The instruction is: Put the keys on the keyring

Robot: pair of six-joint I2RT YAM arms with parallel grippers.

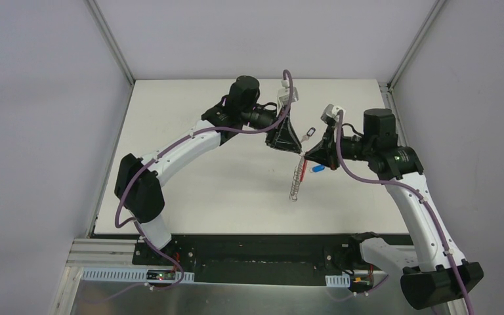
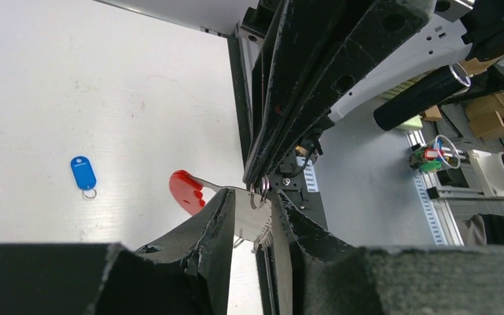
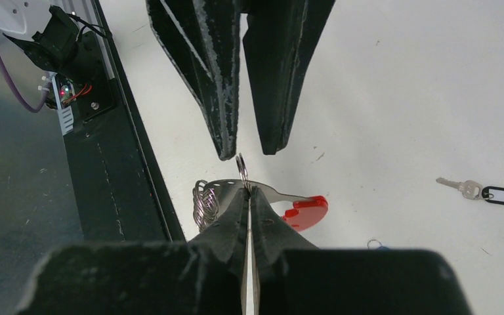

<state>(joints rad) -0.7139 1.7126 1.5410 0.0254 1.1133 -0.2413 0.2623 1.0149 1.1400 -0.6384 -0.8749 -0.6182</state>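
Observation:
The keyring [image 1: 294,180] hangs from my right gripper [image 1: 306,156], its row of rings trailing down toward the table. In the right wrist view my right gripper [image 3: 248,187] is shut on one ring of the keyring [image 3: 305,211], with the red band to the right. My left gripper [image 1: 293,146] is open, its fingers [image 3: 220,125] just above that ring and not touching it. In the left wrist view my left gripper [image 2: 252,197] straddles the keyring's metal plate, and the red band [image 2: 185,190] shows. The silver key with a dark tag [image 1: 308,134] [image 3: 492,193] and the blue key [image 1: 317,168] [image 2: 83,172] tag lie on the table.
The white table [image 1: 203,184] is walled on three sides. A black base rail [image 3: 105,164] runs along the near edge below the grippers. Off-table gear and bundled parts [image 2: 433,154] show past the rail in the left wrist view.

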